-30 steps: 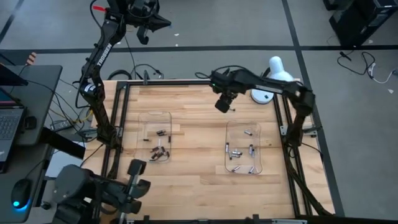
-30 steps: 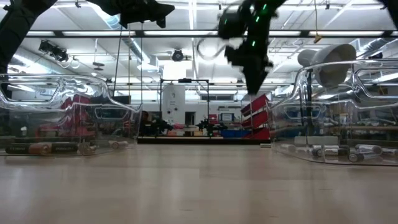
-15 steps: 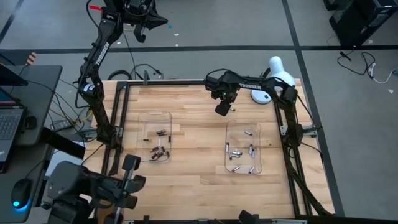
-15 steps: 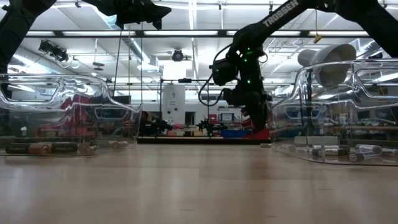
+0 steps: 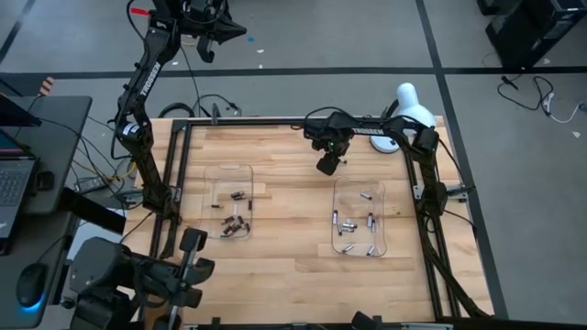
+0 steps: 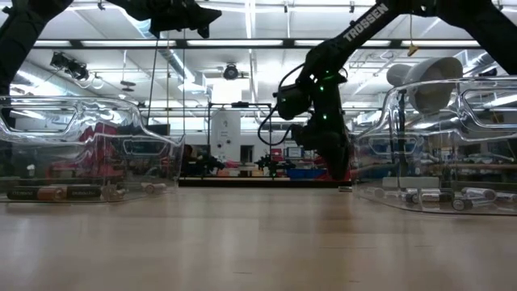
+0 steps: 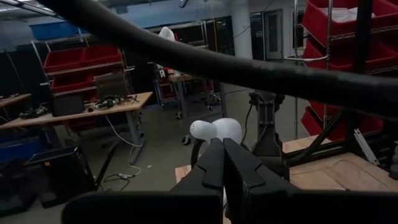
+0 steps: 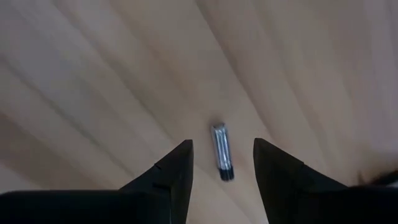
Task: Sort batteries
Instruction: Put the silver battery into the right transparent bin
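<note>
One loose battery lies alone on the bare wooden table, and the right gripper hangs right over it, fingers partly open with nothing between them. Seen from that arm's wrist, the little silver cylinder sits flat on the boards in the gap between the two dark fingertips, its long axis running roughly along the line the fingers point rather than across the gap. My guess is the fingers are held apart like that so they can drop down on either side of it and pinch across its narrow body. From table height the gripper looks close to the wood but not touching it.

Off to the near side of that gripper is the right tray, a clear bin with several silvery batteries scattered inside. The left tray sits well away from the gripper and holds a cluster of mostly darker cells. That split suggests the stray silver one belongs in the right tray, the nearer of the two, though that is only my reading.

The left gripper is raised high beyond the far edge of the table, fingers pressed together on nothing, simply waiting.
</note>
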Tool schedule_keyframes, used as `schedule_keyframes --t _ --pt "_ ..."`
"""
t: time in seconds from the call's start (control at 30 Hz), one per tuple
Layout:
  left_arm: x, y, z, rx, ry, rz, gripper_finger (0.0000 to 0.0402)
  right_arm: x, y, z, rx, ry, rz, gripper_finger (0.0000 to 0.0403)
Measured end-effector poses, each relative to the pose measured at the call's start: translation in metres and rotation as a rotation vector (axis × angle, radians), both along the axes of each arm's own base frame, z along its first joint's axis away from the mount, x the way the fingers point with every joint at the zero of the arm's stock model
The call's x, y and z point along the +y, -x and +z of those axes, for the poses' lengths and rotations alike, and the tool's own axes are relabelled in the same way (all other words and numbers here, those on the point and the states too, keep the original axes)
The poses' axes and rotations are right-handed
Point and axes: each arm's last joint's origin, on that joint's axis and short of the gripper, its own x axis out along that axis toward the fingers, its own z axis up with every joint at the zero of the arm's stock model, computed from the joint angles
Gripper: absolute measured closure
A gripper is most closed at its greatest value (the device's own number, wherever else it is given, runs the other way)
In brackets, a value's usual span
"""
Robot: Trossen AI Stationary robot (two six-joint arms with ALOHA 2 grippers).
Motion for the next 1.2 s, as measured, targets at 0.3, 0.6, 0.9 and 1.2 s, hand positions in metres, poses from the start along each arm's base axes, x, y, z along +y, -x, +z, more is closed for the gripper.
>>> schedule_keyframes --t 0.3,0.6,0.9,1.2 --pt "0.000 0.000 0.000 0.004 0.022 -0.001 0.0401 0.000 0.007 -0.019 -0.003 0.021 -0.017 0.0249" --pt "0.000 -0.001 0.000 0.020 0.105 -0.005 0.0401 -0.002 0.014 -0.030 -0.019 0.015 0.008 0.0265" --pt "-0.001 0.000 -0.001 0.038 0.147 -0.044 0.0401 -0.002 0.012 -0.032 -0.032 0.012 0.045 0.0350" --pt "-0.001 0.000 -0.002 0.041 0.158 -0.044 0.0401 -0.003 0.011 -0.032 -0.032 0.029 0.051 0.0382"
